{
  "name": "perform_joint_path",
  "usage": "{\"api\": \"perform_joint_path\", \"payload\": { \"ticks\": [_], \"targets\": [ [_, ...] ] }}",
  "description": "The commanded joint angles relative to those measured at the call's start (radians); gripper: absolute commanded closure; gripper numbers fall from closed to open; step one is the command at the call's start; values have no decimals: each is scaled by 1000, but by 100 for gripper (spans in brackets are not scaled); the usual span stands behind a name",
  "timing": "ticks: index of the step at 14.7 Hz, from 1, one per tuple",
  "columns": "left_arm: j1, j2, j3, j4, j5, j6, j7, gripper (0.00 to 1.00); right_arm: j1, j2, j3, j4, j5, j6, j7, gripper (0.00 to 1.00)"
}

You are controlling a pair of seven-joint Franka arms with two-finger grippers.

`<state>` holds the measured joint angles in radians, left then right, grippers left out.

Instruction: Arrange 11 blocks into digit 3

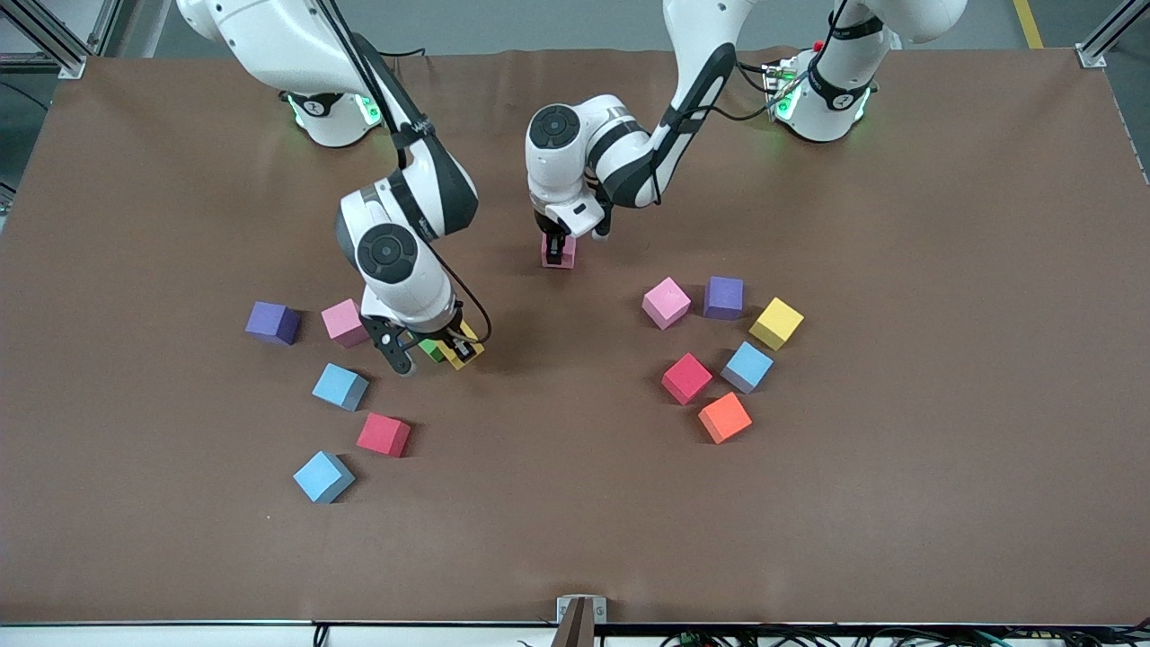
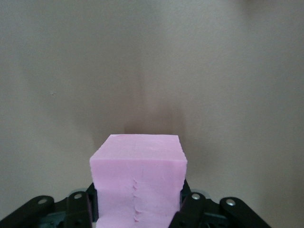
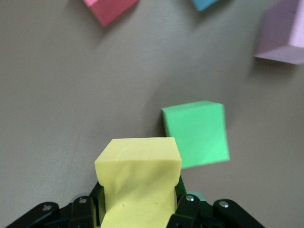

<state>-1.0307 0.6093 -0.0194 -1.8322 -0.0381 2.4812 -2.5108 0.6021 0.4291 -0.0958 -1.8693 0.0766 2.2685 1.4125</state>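
- Over the table's middle, the left gripper [image 1: 559, 254] clamps a pink block [image 2: 137, 183], seemingly to start the digit.
- Beside the green block [image 3: 195, 133], the right gripper [image 1: 446, 349] grips a yellow block [image 3: 137, 183].
- Remaining blocks lie scattered.

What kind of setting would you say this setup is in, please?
Most likely a robotics lab workbench. Two arms are mounted at one brown-covered table, aluminium framing stands at its corners, and cables run along its edge. Loose foam blocks lie scattered as practice pieces.
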Motion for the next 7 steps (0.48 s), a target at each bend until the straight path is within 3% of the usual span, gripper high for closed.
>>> {"api": "perform_joint_path", "payload": {
  "ticks": [1, 2, 3, 4, 6, 7],
  "targets": [
    [-31, 26, 10, 14, -22, 5, -13, 60, 4, -91, 2, -74, -11, -52, 84, 100],
    [-31, 32, 10, 16, -22, 5, -13, 59, 4, -117, 2, -95, -11, -64, 97, 100],
    [-31, 32, 10, 16, -20, 5, -11, 48, 4, -148, 2, -129, -11, -64, 106, 100],
    [-31, 27, 12, 16, -20, 2, -7, 25, -1, -186, 2, -172, -11, -64, 124, 100],
    [-29, 14, 18, 21, -13, -30, 0, 0, -10, -243, 2, -238, -9, -66, 179, 100],
    [-26, -3, 18, 22, -11, -60, 9, 0, -10, -254, 2, -257, -9, -66, 218, 100]
  ]
}}
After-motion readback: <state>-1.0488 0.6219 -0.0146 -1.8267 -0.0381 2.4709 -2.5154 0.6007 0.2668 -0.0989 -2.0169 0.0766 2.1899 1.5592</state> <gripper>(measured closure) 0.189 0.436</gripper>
